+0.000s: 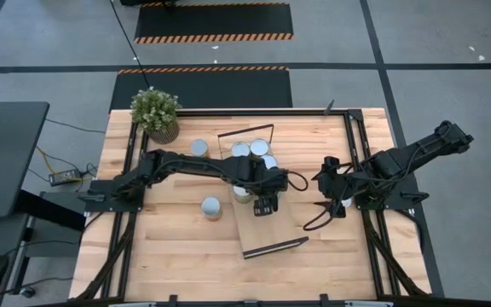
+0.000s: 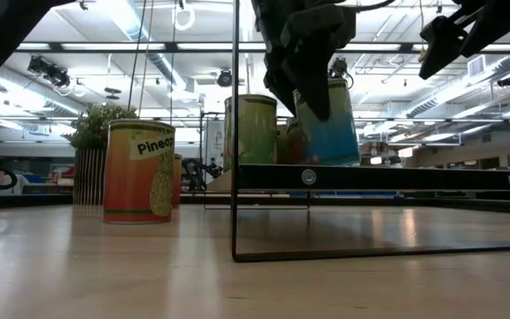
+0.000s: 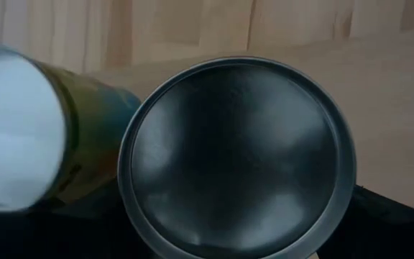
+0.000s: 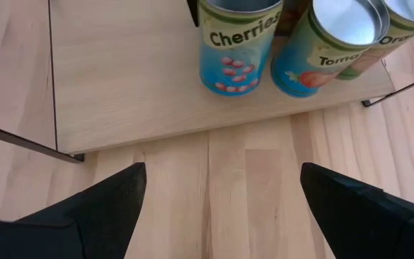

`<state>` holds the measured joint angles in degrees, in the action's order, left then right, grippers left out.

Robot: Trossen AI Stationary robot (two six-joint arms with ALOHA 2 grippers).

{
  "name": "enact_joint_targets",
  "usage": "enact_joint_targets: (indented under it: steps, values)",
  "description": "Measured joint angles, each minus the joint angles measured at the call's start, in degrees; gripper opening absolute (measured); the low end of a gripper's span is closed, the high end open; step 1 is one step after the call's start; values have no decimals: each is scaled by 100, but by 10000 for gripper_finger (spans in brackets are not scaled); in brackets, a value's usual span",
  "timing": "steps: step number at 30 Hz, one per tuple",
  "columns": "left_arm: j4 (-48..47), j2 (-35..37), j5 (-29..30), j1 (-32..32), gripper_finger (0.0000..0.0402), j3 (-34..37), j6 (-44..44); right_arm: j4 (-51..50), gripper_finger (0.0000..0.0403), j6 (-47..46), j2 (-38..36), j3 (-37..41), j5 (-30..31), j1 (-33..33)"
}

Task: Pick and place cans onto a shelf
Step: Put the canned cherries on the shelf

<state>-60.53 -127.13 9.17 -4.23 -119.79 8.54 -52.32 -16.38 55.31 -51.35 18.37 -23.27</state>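
Left gripper clasps a round metal-topped can on the pale-wood shelf.

My left tool covers the can beneath it from above, so I cannot tell whether it grips. In my left wrist view, a neighbouring can is blurred and cropped.

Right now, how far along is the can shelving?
Done: several cans stand on the shelf, including the Tomato can. In hand: left pincer is down on the Cherries can, which stands on the shelf. Right pincer is open and empty. To do: the Pineapple can and another can beside the potted plant sit on the tabletop.
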Motion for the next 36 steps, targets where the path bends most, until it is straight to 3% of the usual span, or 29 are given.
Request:
enact_joint_targets:
  steps: [36]
  values:
    - [-205, -7, -40, 20, 318, 0, -86, 38, 377, -9, 0, 0, -4, 0]
